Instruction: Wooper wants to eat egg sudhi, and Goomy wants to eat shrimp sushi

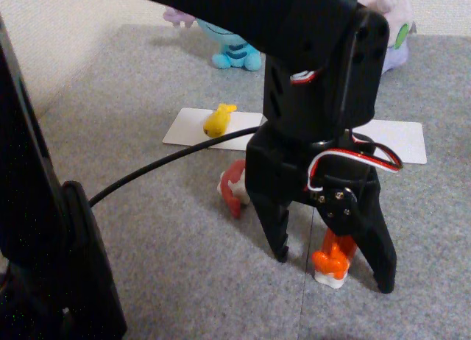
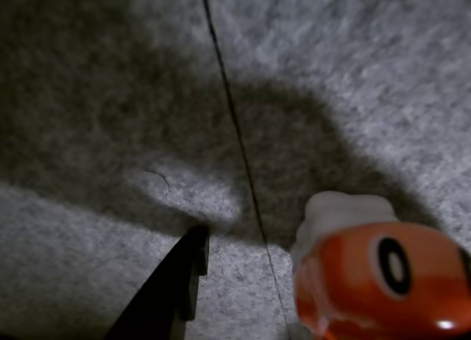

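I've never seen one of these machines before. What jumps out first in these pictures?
The big black gripper fills the middle of the fixed view, its two fingers spread open and reaching down to the grey carpet around a small orange shrimp sushi. Behind it, a yellow egg sushi lies on a white card, and a light-blue Wooper plush sits at the back.

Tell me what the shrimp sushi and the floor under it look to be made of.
Shrimp sushi: likely hard plastic; the orange top is glossy, with a light glint, on a matte white rice block.
Floor: seemingly short-pile grey carpet tiles; speckled fuzzy texture, with a thin dark seam running across it.
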Controlling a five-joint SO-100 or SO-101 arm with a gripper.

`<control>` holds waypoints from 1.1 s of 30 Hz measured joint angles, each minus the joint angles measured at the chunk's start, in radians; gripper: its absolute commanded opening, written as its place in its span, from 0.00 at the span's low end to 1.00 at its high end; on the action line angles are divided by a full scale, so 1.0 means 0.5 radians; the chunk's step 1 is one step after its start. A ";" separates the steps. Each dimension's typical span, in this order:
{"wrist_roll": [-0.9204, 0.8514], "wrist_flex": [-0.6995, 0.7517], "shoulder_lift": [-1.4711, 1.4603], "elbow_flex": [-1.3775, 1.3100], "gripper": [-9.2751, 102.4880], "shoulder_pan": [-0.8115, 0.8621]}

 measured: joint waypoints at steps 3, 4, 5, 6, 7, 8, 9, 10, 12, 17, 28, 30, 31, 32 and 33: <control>0.009 -0.058 0.003 -0.012 0.21 0.025; 0.009 -0.098 0.003 -0.015 0.18 0.031; 0.009 -0.104 0.003 -0.015 0.14 0.034; 0.009 -0.104 0.003 -0.018 0.11 0.034; -0.009 -0.107 0.003 -0.018 0.09 0.034; 0.012 -0.107 0.003 -0.018 0.08 0.034; -0.006 -0.107 0.003 -0.018 0.08 0.034; -0.003 -0.107 0.003 -0.018 0.08 0.034; 0.000 -0.107 0.003 -0.018 0.08 0.034; 0.037 -0.107 0.083 0.003 0.08 0.028; 0.347 0.160 0.945 0.043 0.09 -0.215; 0.387 0.242 1.089 0.043 0.09 -0.322; 0.405 0.279 1.154 0.043 0.09 -0.374; 0.426 0.304 1.221 0.043 0.09 -0.426; 0.457 0.328 1.276 0.043 0.09 -0.476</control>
